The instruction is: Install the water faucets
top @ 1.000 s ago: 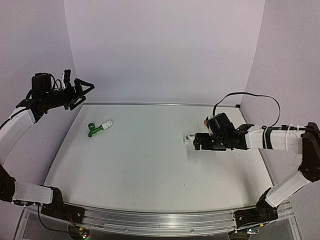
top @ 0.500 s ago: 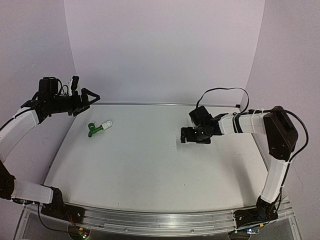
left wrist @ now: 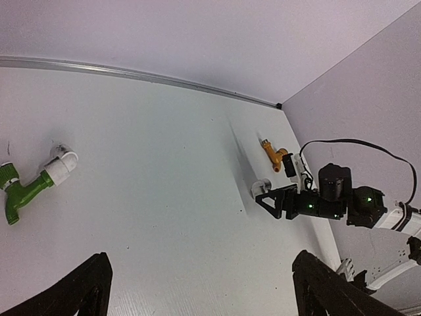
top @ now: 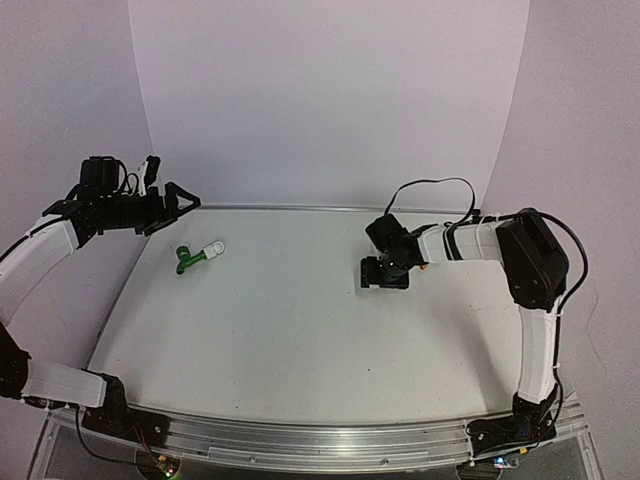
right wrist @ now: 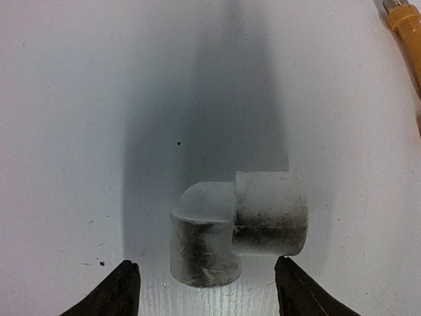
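Note:
The green water faucet (top: pixel 184 262) lies at the table's far left, its end in a white elbow fitting (top: pixel 212 247); the left wrist view shows it too (left wrist: pixel 22 195). My left gripper (top: pixel 168 203) hovers open above and behind it, holding nothing. The yellow-gold faucet (left wrist: pixel 272 153) lies far right, its tip at the edge of the right wrist view (right wrist: pixel 406 31). A second white elbow fitting (right wrist: pixel 237 234) sits on the table between the fingertips (right wrist: pixel 125 289) of my right gripper (right wrist: pixel 207 293), which points down over it, open, not touching it.
The white table (top: pixel 300 340) has a metal strip along its back edge (top: pixel 320 208) and curved white walls behind and at the sides. The right arm's black cable (top: pixel 430 190) loops above its wrist.
My right arm has folded inward and swung its gripper from the right of the white elbow fitting to straddle it. My left gripper has drifted slightly right.

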You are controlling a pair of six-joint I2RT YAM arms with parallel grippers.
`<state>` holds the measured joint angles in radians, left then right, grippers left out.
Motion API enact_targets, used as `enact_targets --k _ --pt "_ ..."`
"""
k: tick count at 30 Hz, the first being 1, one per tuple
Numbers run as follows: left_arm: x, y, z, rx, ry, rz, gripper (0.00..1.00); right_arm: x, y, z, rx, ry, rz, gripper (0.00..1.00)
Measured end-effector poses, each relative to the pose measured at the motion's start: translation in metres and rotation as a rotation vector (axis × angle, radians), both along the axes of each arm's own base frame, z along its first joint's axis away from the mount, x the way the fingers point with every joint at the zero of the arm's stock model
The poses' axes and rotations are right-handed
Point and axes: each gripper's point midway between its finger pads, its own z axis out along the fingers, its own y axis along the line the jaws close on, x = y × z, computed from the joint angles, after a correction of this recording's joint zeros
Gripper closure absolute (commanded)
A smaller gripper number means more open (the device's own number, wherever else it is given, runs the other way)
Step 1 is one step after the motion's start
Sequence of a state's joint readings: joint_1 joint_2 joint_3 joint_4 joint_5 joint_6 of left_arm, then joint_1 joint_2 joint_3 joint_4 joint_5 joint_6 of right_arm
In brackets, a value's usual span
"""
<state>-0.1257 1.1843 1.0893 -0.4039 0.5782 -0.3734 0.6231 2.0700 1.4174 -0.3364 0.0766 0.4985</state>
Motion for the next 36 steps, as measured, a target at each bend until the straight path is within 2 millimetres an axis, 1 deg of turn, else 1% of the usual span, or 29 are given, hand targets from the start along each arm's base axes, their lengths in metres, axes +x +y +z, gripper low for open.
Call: enact_targets --k 4,8,12,17,18,21,24,27,29,31,33,35,36 --pt "0.0 0.0 0.0 0.006 -0.004 0.001 0.02 0.002 -0.002 -0.01 -0.036 0.014 -0.007 0.35" --pt "0.0 0.001 0.0 0.008 -0.005 0.002 0.02 0.008 -0.002 -0.018 -0.075 0.007 -0.012 0.44" --pt "0.0 0.001 -0.001 0.009 -0.001 0.002 0.02 0.01 -0.002 -0.019 -0.105 -0.005 -0.014 0.59" --pt "-0.001 0.001 -0.003 0.012 0.009 0.002 0.02 0.01 -0.002 -0.017 -0.125 -0.018 -0.014 0.9" --pt "-0.001 0.001 -0.003 0.012 0.01 0.003 0.02 0.01 -0.002 -0.017 -0.126 -0.018 -0.006 0.94" --pt "0.0 0.002 -0.004 0.015 0.009 0.008 0.02 0.004 0.001 -0.018 -0.096 -0.016 0.018 0.99" --pt "0.0 0.002 -0.004 0.016 0.009 0.009 0.02 -0.013 0.007 -0.014 -0.024 0.017 0.073 1.0" --pt "0.0 0.002 -0.004 0.017 0.009 0.009 0.02 -0.035 0.023 -0.003 0.099 0.071 0.15 1.0" --pt "0.0 0.002 -0.004 0.017 0.009 0.009 0.02 -0.054 0.04 0.008 0.228 0.122 0.215 0.98" --pt "0.0 0.002 -0.004 0.017 0.01 0.009 0.02 -0.075 0.062 0.022 0.398 0.181 0.285 0.96" --pt "0.0 0.002 -0.004 0.017 0.01 0.009 0.02 -0.095 0.084 0.037 0.589 0.248 0.335 0.97" --pt "0.0 0.002 -0.005 0.017 0.012 0.009 0.02 -0.112 0.098 0.044 0.746 0.299 0.358 0.97" --pt "0.0 0.002 -0.006 0.017 0.014 0.009 0.02 -0.123 0.103 0.045 0.808 0.339 0.357 0.97"
